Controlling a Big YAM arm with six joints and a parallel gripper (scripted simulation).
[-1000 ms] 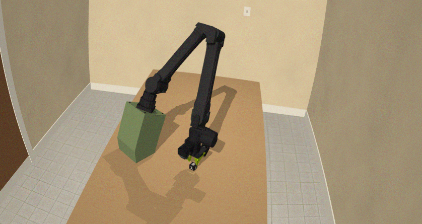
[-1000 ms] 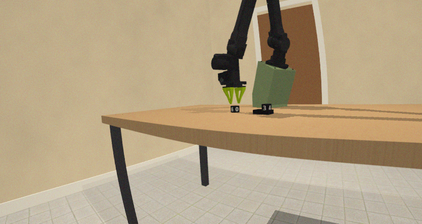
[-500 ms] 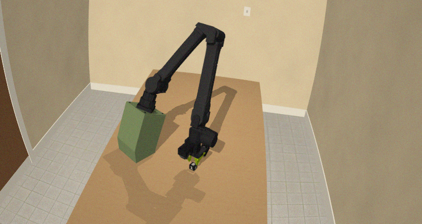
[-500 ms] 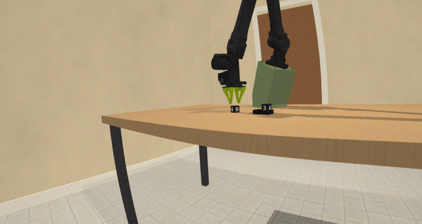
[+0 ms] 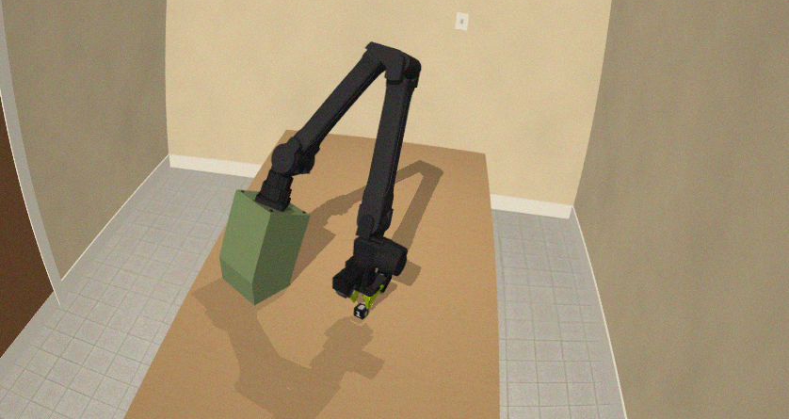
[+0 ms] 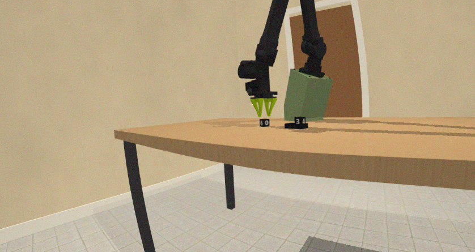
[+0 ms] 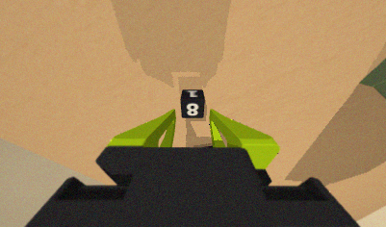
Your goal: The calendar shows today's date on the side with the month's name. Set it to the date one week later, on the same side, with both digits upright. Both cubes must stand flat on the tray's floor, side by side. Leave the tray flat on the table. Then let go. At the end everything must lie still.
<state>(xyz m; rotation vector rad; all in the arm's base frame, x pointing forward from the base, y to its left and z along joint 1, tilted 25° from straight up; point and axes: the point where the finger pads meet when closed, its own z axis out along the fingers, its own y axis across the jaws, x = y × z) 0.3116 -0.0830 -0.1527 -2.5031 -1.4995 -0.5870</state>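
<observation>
A small black number cube (image 5: pixel 360 311) (image 6: pixel 264 122) (image 7: pixel 192 104) stands alone on the wooden table (image 5: pixel 430 328) (image 6: pixel 332 140), outside the tray. In the wrist view it shows an 8; in the exterior view it shows a 6 and a 0. My gripper (image 5: pixel 362 301) (image 6: pixel 264 114) (image 7: pixel 193 113) has green fingers, points straight down and is open. Its tips hang just above the cube, one on each side, without touching it. The black tray (image 6: pixel 290 126) lies flat on the table to the right and holds the second cube (image 6: pixel 300 120), which shows a 3 and a 4. The arm hides the tray in the top view.
The green base block (image 5: pixel 262 250) (image 6: pixel 307 97) of the arm stands on the table's left edge, close behind the tray. The table's near corner and edge (image 6: pixel 132 135) lie left of the cube.
</observation>
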